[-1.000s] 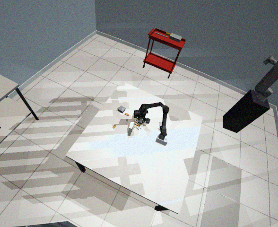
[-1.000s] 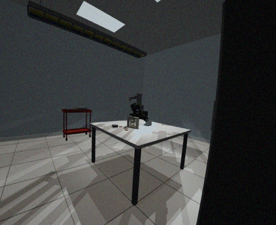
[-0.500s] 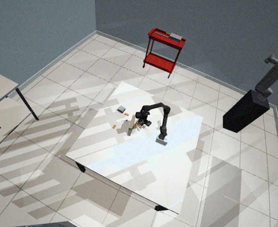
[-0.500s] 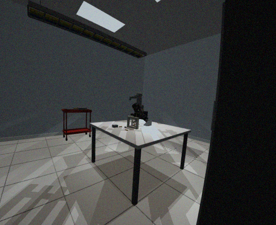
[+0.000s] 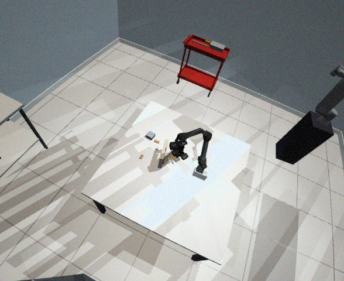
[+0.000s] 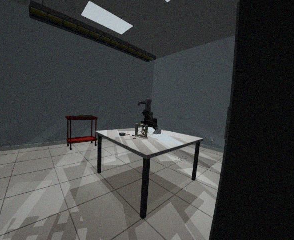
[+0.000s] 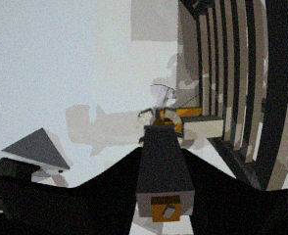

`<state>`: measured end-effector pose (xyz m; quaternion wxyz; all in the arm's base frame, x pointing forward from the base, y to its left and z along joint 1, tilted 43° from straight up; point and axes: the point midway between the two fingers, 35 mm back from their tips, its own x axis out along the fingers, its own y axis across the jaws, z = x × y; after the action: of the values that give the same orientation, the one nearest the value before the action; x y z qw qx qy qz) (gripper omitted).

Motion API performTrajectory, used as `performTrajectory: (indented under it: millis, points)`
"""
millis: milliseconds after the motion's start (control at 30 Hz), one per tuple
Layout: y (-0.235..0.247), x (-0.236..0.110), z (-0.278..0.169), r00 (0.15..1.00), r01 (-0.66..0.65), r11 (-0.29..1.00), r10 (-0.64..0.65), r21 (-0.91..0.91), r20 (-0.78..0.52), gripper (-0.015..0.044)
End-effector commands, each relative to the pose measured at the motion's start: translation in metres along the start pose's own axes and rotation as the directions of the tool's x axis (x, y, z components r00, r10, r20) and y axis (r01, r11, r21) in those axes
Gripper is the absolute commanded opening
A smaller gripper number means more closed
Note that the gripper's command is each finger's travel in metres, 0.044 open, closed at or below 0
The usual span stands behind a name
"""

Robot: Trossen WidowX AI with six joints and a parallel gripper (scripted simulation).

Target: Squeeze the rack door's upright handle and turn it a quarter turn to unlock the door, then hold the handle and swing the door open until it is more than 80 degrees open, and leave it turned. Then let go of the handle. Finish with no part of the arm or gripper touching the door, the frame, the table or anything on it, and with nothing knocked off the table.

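The rack frame (image 5: 164, 150) (image 6: 136, 131) stands upright on the table. Its slatted door (image 7: 254, 73) (image 6: 143, 129) is swung out of the frame toward the arm's side, well open; the exact angle is hard to read. My gripper (image 7: 160, 153) (image 5: 174, 157) is shut on the handle (image 7: 159, 118), on the door's free edge. Only bits of the handle show between the fingertips, beside an orange piece (image 7: 190, 112) and a pale block (image 7: 203, 128) on the door. How far the handle is turned cannot be told.
On the frame's far side from the arm lie a grey box (image 5: 150, 134) (image 6: 122, 134), two orange blocks (image 5: 156, 141) (image 5: 141, 156) and a small grey piece (image 5: 156, 148). The arm's base (image 5: 200, 174) stands on the table (image 5: 172, 202). A red cart (image 5: 198, 76) is beyond the table.
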<state>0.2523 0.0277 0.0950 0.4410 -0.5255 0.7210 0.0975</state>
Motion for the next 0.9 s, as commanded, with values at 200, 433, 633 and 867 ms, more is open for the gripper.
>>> performTrajectory:
  millis: [200, 433, 633, 867]
  points:
    - [0.016, 0.001, 0.006, 1.000, 0.007, 0.983, -0.009, 0.182, 0.009, 0.0013]
    - [0.029, 0.001, 0.012, 1.000, 0.005, 0.960, -0.008, 0.280, 0.010, 0.0013]
    - [0.040, 0.001, 0.018, 1.000, 0.004, 0.933, -0.008, 0.360, 0.010, 0.0013]
    - [0.052, 0.001, 0.027, 1.000, 0.002, 0.890, -0.008, 0.456, 0.010, 0.0013]
